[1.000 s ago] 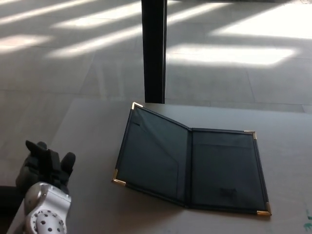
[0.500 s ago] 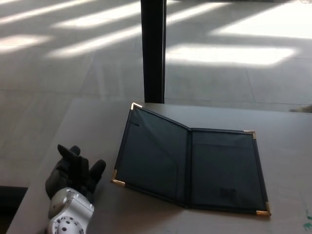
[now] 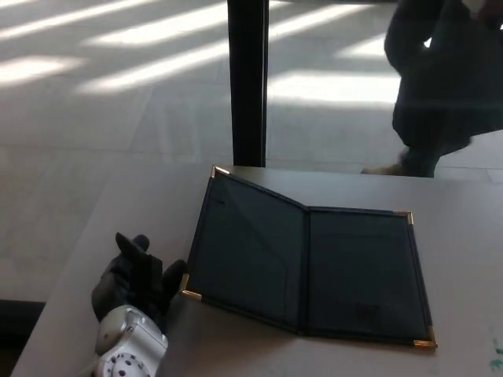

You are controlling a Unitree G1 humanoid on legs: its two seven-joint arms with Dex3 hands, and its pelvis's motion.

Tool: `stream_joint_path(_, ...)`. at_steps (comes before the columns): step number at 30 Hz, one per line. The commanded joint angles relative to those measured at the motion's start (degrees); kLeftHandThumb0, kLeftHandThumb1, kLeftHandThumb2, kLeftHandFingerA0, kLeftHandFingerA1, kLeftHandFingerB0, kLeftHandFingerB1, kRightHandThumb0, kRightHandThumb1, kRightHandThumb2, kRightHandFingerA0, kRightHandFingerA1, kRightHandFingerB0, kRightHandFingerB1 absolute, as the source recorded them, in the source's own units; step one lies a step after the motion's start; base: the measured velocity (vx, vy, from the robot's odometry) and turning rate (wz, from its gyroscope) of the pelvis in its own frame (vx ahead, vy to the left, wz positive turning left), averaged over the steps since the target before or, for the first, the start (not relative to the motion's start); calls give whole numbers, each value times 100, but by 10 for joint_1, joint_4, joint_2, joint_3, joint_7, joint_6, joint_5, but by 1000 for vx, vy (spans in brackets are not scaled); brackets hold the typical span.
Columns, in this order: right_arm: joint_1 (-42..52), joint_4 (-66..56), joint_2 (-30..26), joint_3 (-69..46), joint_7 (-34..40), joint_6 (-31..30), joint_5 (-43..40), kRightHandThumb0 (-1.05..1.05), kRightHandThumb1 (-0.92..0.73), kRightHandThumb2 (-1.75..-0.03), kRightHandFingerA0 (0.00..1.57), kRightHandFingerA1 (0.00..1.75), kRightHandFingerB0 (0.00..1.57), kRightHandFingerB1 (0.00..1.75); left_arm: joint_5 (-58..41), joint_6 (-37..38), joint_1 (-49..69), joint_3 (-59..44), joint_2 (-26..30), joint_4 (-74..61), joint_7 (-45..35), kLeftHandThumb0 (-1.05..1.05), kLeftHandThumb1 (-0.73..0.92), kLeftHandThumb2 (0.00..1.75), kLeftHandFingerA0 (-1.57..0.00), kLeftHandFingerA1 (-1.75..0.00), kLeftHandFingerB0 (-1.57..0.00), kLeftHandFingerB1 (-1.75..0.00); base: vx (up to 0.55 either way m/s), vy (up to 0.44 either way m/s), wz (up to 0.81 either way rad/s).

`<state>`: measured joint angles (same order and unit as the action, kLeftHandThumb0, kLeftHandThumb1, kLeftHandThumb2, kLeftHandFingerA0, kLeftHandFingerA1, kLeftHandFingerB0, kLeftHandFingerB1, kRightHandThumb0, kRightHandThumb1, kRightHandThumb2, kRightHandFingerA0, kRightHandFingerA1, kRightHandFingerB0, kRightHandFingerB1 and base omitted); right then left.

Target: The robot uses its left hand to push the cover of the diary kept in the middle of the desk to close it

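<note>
Diary [image 3: 306, 267] open at centre of tabletop [image 3: 464, 236], left cover [image 3: 244, 247] raised. Left robot hand [image 3: 137, 275] lower left, released, fingers spread, just beside cover corner.

One head view looks down and forward over the near counter [image 3: 118, 196], quite close, with the floor [image 3: 118, 86] beyond at the far side.

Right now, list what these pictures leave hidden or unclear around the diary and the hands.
- Right hand: not in the head view at all.
- Left hand: seen from behind; whether its fingertips touch the diary cover's edge cannot be told.
- Underside of the raised left cover: hidden by the cover itself.
- Person beyond the desk: blurred, cut off by the top edge.
</note>
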<state>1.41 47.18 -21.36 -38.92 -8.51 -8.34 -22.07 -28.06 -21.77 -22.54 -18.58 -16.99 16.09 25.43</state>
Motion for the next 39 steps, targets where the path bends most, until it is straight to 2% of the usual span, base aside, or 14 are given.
stream_joint_path(1,-3,-1,-3,-4,16,3,-9,-68,-92,-68,65,68,62,51,44,49,149,59,-113,46,4,-96,83,88,-47,-71,-34,-59,0,0,0)
stream_joint_path(4,-6,3,-4,-2,17,5,-8,-67,-92,-68,63,66,62,51,37,47,165,79,-119,40,-7,-92,92,76,-44,-69,-31,-56,0,0,0)
stream_joint_path(5,-6,1,-3,-3,17,2,-9,-69,-92,-67,64,68,63,50,20,34,192,98,-137,19,-26,-89,75,117,-49,-76,-28,-61,0,0,0)
stream_joint_path(6,-6,-1,-2,-2,16,2,-9,-69,-92,-68,63,69,61,51,16,22,209,118,-151,11,-28,-92,92,77,-51,-68,-32,-54,0,0,0)
stream_joint_path(7,-7,-2,-2,-1,19,2,-8,-70,-92,-67,64,69,64,51,23,9,221,150,-164,10,-19,-92,92,75,-47,-65,-34,-54,0,0,0)
stream_joint_path(13,-3,-7,-5,-1,22,-2,-6,-68,-92,-68,65,69,63,51,-14,-42,279,263,-184,-17,-12,-93,92,75,-45,-64,-32,-53,0,0,0)
stream_joint_path(15,-3,-9,-6,0,17,-4,-7,-68,-92,-68,64,69,63,52,-48,-61,298,286,-189,-36,-19,-94,92,77,-38,-64,-26,-52,0,0,0)
stream_joint_path(17,-2,-19,-5,2,18,-9,-7,-68,-92,-68,62,66,61,51,-72,-65,311,304,-195,-44,-20,-95,92,83,-38,-64,-20,-49,0,0,0)
stream_joint_path(26,1,-8,-4,-1,18,-8,-9,-68,-92,-68,64,70,63,52,-173,-57,387,464,-184,-116,29,-95,92,79,-36,-65,-19,-50,0,0,0)
stream_joint_path(28,7,-4,-6,-3,7,-3,-10,-68,-92,-68,63,70,60,50,-181,-25,381,532,-180,-141,61,-93,92,75,-45,-61,-33,-52,0,0,0)
stream_joint_path(30,9,-4,-6,-3,12,-3,-8,-69,-92,-67,65,69,62,50,-179,-4,364,559,-175,-152,65,-94,92,73,-45,-57,-34,-49,0,0,0)
stream_joint_path(36,22,-18,-2,-1,-6,-2,-12,-68,-92,-72,55,67,53,51,-13,55,188,670,-124,-152,20,-92,92,80,-40,-50,-35,-46,0,0,0)
stream_joint_path(37,18,-13,0,-2,18,-4,-7,-68,-92,-67,66,68,63,53,95,123,112,730,-99,-125,-14,-98,85,87,-35,-54,-30,-47,0,0,0)
stream_joint_path(39,18,-13,0,-2,21,-5,-6,-68,-92,-67,66,68,63,53,107,134,103,739,-95,-121,-16,-98,85,87,-35,-54,-30,-47,0,0,0)
